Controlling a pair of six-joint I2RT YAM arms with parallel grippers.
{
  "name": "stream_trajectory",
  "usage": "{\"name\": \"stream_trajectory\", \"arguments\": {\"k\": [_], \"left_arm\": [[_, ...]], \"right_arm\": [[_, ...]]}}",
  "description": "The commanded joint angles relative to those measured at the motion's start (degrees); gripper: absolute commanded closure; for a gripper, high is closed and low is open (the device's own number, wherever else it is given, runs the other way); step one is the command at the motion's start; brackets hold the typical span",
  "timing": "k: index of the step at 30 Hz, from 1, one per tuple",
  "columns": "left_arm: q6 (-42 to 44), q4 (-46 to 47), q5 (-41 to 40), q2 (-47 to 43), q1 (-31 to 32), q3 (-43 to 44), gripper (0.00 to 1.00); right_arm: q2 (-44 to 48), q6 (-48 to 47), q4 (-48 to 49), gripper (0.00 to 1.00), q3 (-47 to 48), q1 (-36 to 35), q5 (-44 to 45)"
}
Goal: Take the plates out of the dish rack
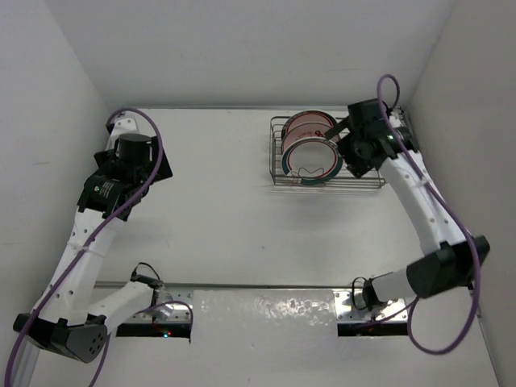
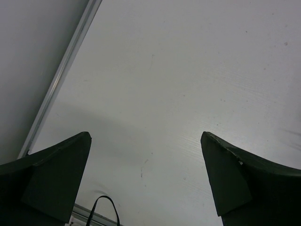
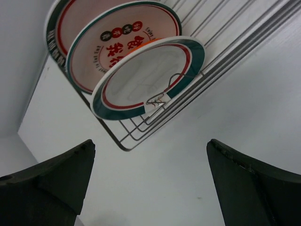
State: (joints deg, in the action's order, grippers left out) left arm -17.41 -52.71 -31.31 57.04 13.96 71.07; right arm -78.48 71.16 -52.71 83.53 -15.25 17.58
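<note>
At the far right of the bench (image 1: 218, 226), the plates (image 1: 309, 149) stand on edge in the dish rack (image 1: 355, 179). My right jaws are spread wide just beside the rack, and the front plate (image 3: 148, 77) lies straight ahead of them. My left jaws are spread too, far off to the left. I think the right arm (image 1: 419, 201) should reach.

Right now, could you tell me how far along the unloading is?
Done: nothing that shows; at least three plates stand in the rack and none shows outside it. In hand: the right gripper is open, facing the rack, holding nothing; the left gripper is open over the table, away from it. Left: every plate.
</note>
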Motion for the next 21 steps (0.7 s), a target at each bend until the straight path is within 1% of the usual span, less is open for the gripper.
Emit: {"name": "stream_trajectory", "arguments": {"k": [1,3,6,10,12,16,18,19,21], "left_arm": [[0.5,1.7,-0.1,-1.3,0.5,1.4,0.00],[0.5,2.0,-0.2,-1.7,0.5,0.3,0.00],[0.7,2.6,0.1,-2.5,0.5,-0.9,0.00],[0.9,2.6,0.7,-2.6,0.5,-1.0,0.00],[1.0,2.8,1.5,-2.5,0.5,-1.3,0.00],[1.1,2.9,2.2,-2.2,0.5,-1.2,0.00],[1.1,2.5,3.3,-1.6,0.5,-0.6,0.00],[1.0,2.3,3.7,-1.5,0.5,-0.4,0.00],[1.1,2.4,5.2,-1.6,0.5,-0.7,0.00]], "right_arm": [[-6.1,13.5,-0.8,0.01,6.4,-2.1,5.1],[-8.8,16.5,-1.2,0.03,8.5,-3.2,8.3],[-14.6,23.0,-1.2,0.07,10.8,-3.9,9.9],[-16.4,28.3,1.5,0.09,9.6,-5.0,14.7],[-18.1,29.6,2.4,0.12,8.9,-5.1,14.8],[-23.7,32.4,0.1,0.19,11.9,-5.4,16.9],[-26.0,31.9,1.7,0.27,12.4,-5.4,18.2],[-26.7,31.5,2.2,0.28,12.7,-5.4,20.1],[-28.6,31.6,2.2,0.33,13.8,-5.4,21.0]]}}
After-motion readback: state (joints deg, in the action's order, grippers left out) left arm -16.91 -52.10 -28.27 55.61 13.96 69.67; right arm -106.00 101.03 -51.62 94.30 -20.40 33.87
